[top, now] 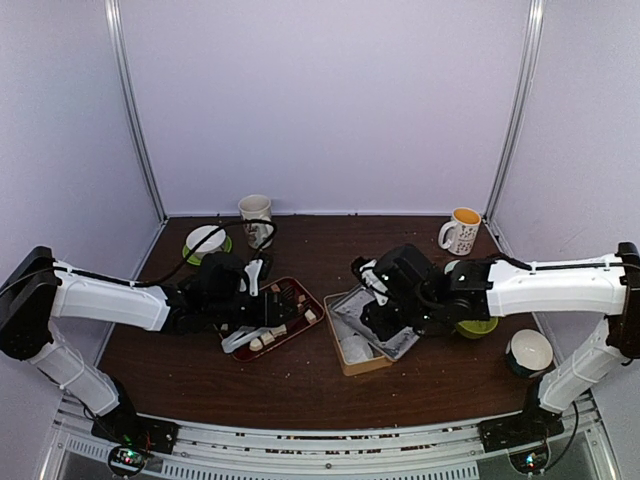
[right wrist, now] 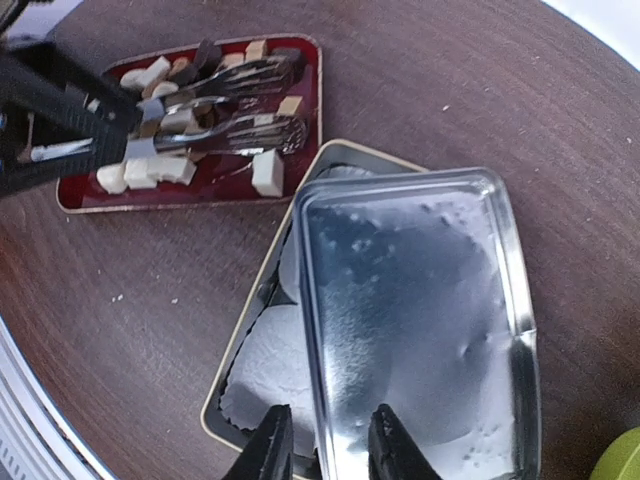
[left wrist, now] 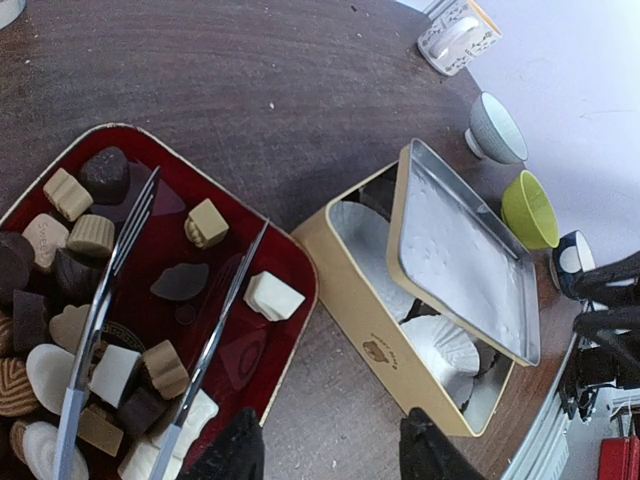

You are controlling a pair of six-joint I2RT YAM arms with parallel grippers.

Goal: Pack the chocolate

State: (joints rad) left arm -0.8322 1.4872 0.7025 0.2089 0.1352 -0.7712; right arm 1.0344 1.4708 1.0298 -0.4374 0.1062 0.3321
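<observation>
The chocolate (top: pixel 287 300) is several white, cream and brown pieces in a red tray (top: pixel 303 287). It also shows in the left wrist view (left wrist: pixel 90 235) and the right wrist view (right wrist: pixel 265 170). Silver tongs (left wrist: pixel 215 340) lie across the pieces. My left gripper (left wrist: pixel 330 450) is open and empty over the tray's edge (left wrist: pixel 300 270), beside the tongs. A cream tin (left wrist: pixel 370 310) holds white paper cups (left wrist: pixel 440 350). Its silver lid (right wrist: pixel 410 300) lies askew on it. My right gripper (right wrist: pixel 330 445) is open, with both fingers above the lid.
A white mug (top: pixel 256 215) and a green-rimmed bowl (top: pixel 205 242) stand at the back left. A patterned mug (top: pixel 462 230) stands at the back right. A green bowl (top: pixel 478 327) and a white bowl (top: pixel 530 350) sit right of the tin (top: pixel 345 358).
</observation>
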